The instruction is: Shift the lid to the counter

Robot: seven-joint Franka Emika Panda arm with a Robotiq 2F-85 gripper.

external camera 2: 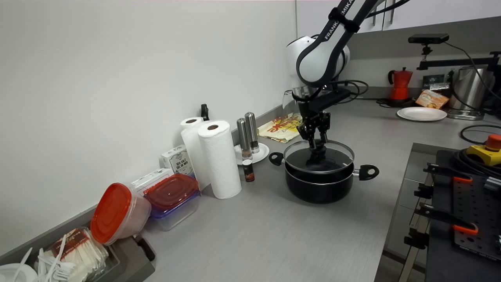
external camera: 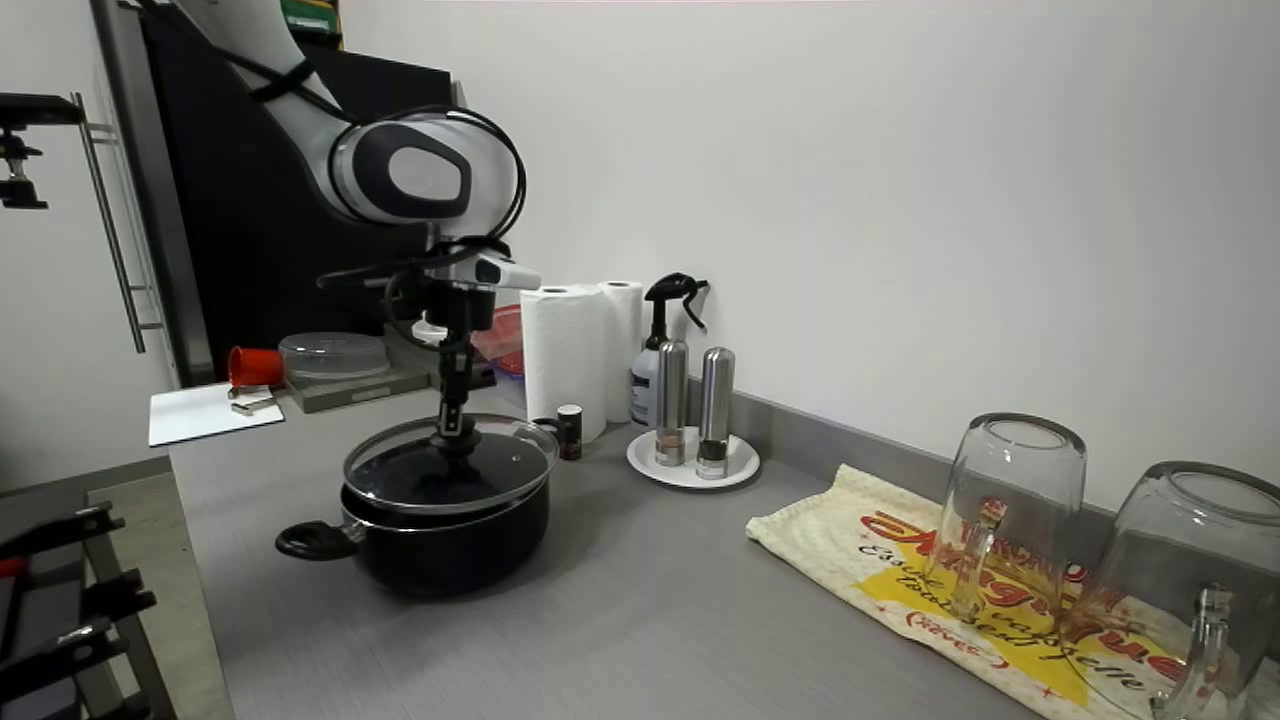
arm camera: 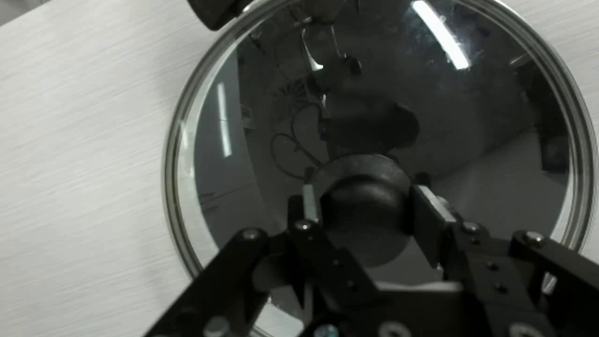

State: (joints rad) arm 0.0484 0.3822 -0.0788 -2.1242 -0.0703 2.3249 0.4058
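Observation:
The lid (external camera: 510,460) is round clear glass with a thin metal rim and a black knob. In both exterior views it hangs just above the black pot (external camera: 450,560), with a narrow gap between the rims; it also shows over the pot in an exterior view (external camera 2: 338,158). My gripper (external camera: 456,430) points down with its fingers on both sides of the knob, shut on it. In the wrist view the fingers (arm camera: 362,201) flank the knob, and the lid (arm camera: 468,117) fills most of the picture. The grey counter (external camera: 640,620) spreads around the pot.
A white plate with two steel mills (external camera: 693,480), paper towel rolls (external camera 2: 220,160) and a small dark jar (external camera 2: 248,170) stand near the wall. Upturned glasses (external camera: 1010,520) sit on the printed cloth (external camera: 850,540). Food containers (external camera 2: 172,192) lie along the wall. Pot handles (external camera 2: 368,172) stick out.

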